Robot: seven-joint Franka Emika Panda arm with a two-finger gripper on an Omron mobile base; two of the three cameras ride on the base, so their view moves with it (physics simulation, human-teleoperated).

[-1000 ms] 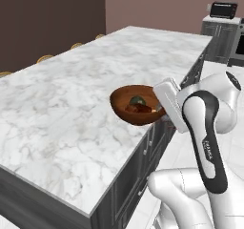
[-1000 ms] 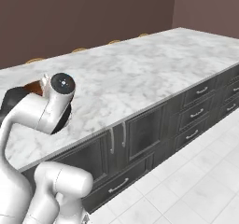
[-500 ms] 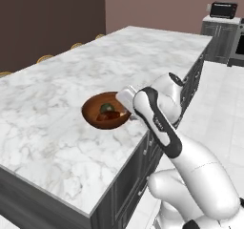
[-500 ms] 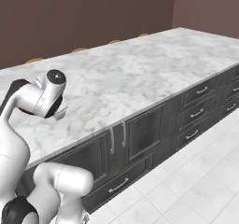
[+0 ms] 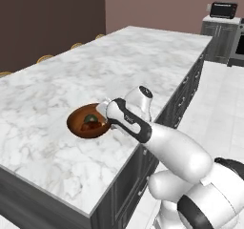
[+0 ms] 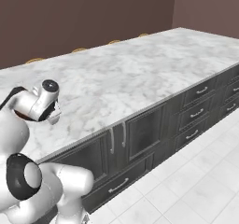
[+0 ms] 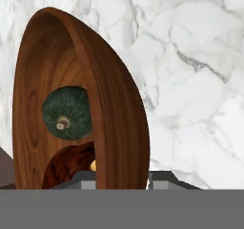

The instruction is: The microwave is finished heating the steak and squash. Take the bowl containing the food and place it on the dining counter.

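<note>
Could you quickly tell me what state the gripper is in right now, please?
Gripper: shut on the rim of the bowl, one finger on each side of its wall, over the dining counter.

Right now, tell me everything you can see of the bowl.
The bowl is round, glossy and reddish-brown, with a wood-like grain across its inner wall. It sits upright on the white marble dining counter, near the edge facing the robot. Inside lie the dark green squash and, beside it, the reddish-brown steak. The gripper is at its rim on the robot's side, the fingers straddling the wall, one inside and one outside.
</note>
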